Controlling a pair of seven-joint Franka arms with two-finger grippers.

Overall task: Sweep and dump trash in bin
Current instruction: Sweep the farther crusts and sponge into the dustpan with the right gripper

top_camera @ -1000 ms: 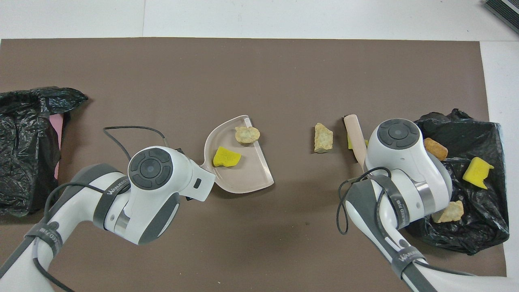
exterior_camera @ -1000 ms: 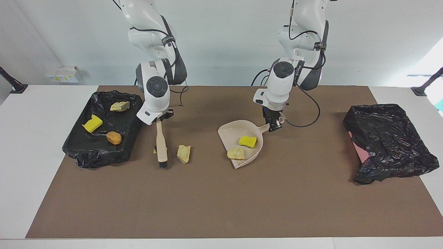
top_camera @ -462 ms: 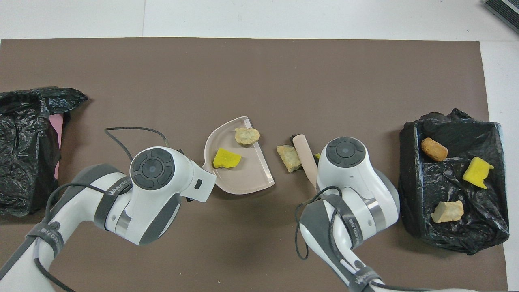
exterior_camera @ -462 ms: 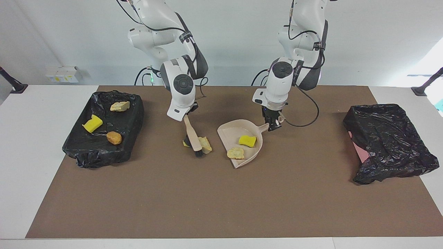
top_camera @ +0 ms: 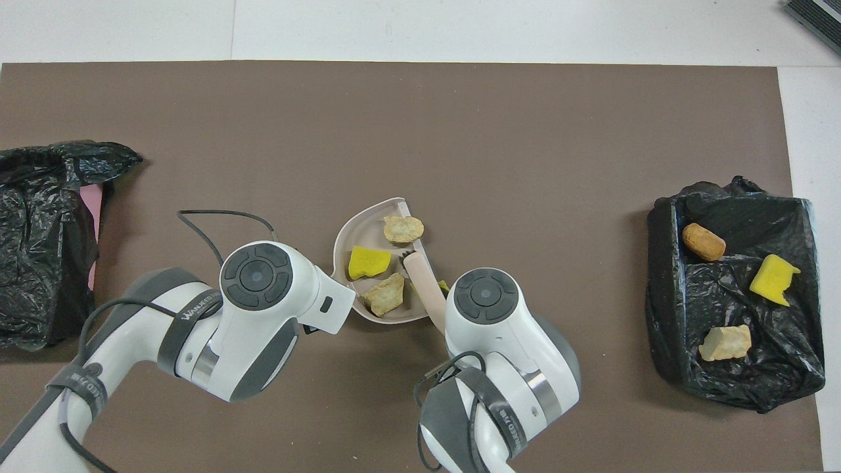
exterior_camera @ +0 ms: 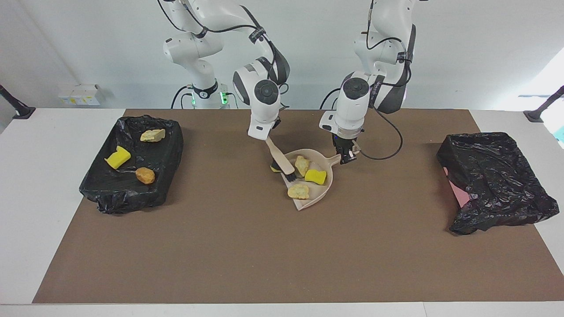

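My right claw [exterior_camera: 269, 137] pinching brush [exterior_camera: 281, 160] at dustpan [exterior_camera: 315, 200] mouth, my left claw [exterior_camera: 346, 156] clamped on dustpan handle, three trash pieces [exterior_camera: 315, 176] inside, a yellow one at the pan's nine o'clock in the facing view.

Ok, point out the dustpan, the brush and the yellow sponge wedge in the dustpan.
dustpan [exterior_camera: 324, 192]: facing view, bare floor near its rim.
brush [exterior_camera: 278, 155]: facing view, middle of the beige handle.
yellow sponge wedge [exterior_camera: 316, 176]: facing view, its top face.

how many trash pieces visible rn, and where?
7. Three in the dustpan: two tan lumps, one yellow wedge. One yellow piece mostly hidden by the brush. Three in the black-lined bin.
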